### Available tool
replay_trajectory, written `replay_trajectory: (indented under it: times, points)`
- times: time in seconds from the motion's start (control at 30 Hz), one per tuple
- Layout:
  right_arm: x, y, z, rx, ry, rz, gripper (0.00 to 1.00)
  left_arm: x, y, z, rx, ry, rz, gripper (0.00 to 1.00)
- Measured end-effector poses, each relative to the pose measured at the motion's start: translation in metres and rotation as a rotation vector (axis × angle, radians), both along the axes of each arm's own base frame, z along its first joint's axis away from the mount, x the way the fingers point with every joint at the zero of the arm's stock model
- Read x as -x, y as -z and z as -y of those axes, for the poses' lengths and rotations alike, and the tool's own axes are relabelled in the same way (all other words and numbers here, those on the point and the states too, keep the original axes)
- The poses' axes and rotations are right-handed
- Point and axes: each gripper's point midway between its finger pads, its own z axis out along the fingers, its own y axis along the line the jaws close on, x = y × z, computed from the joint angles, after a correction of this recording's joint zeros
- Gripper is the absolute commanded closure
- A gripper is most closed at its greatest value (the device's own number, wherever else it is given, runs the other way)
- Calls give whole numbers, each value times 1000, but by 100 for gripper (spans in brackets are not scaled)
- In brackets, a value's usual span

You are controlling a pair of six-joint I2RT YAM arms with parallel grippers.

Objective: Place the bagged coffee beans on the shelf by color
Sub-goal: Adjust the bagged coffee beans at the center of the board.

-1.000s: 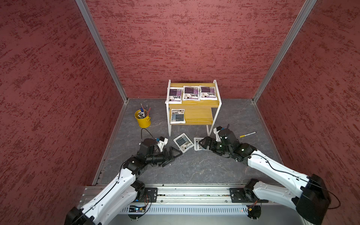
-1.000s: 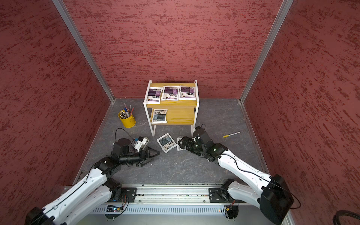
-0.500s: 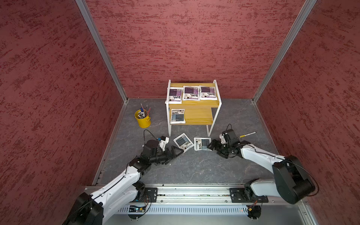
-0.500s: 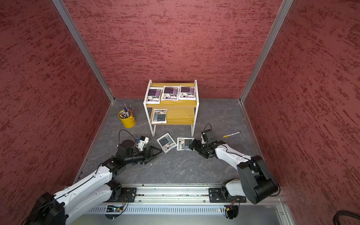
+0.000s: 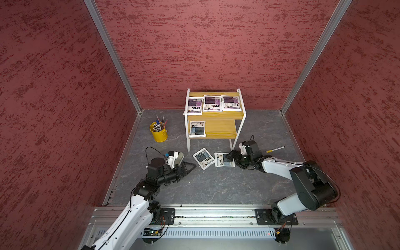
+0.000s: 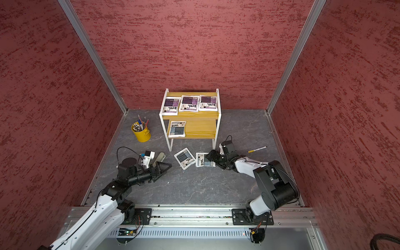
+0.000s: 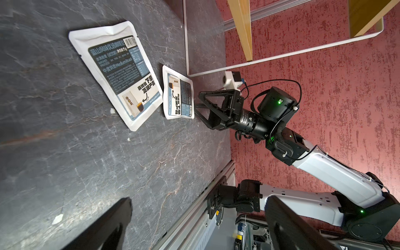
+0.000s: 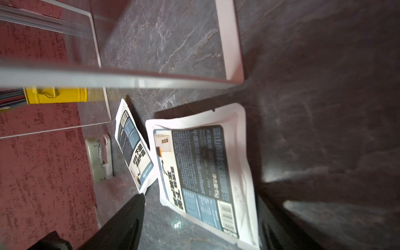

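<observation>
Shelf point(image 5: 216, 118) stands vs the back wall. Top board: 3 purple bags point(image 5: 212, 103) in a row, side by side, labels up. Lower board: 1 shelved grey-blue bag point(image 5: 197, 129), lying flat at the end nearest the pen bucket point(image 5: 159, 134), which sits on the floor point(image 5: 216, 186) beside the shelf.

2 more grey-blue ones are on the floor just in front of the shelf, labels up, corners nearly touching. The skewed bag point(image 5: 203, 158) lies in front of the shelf's bucket-side front leg. The straight bag point(image 5: 224, 160) is next to it, toward the other front leg.

Right gripper point(image 5: 231, 158) is down at floor level by that other front leg, at the straight bag's outer edge. Jaws are wide. In the right wrist view the straight bag point(image 8: 203, 173) lies btwn the two dark fingers point(image 8: 129, 216), not clamped. The left wrist view shows the same: right gripper point(image 7: 197, 100) w/ tips at the bag's edge.

Left gripper point(image 5: 191, 167) is low, farther out from the shelf than the bags. Its jaws are wide w/ nothing in them, pointing at the skewed bag but apart from it. A grey-green case point(image 5: 178, 159) lies just beside it, on the shelf side. A pen point(image 5: 275, 149) lies on the floor to the right of the shelf, beyond the right gripper.
</observation>
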Motion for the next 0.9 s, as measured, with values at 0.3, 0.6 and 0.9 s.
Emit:
replay_trajectory:
  times: [0.3, 0.6, 0.9]
  points:
    - [90, -9, -80, -42, -280, -26, 15, 5, 13, -1, -1, 20, -30, 0]
    - [66, -33, -43, 45, -174, 52, 13, 11, 15, -2, -1, 30, -39, 0]
    - [32, -12, -7, 150, -73, 65, 14, 16, 34, -3, 4, 23, -89, 0]
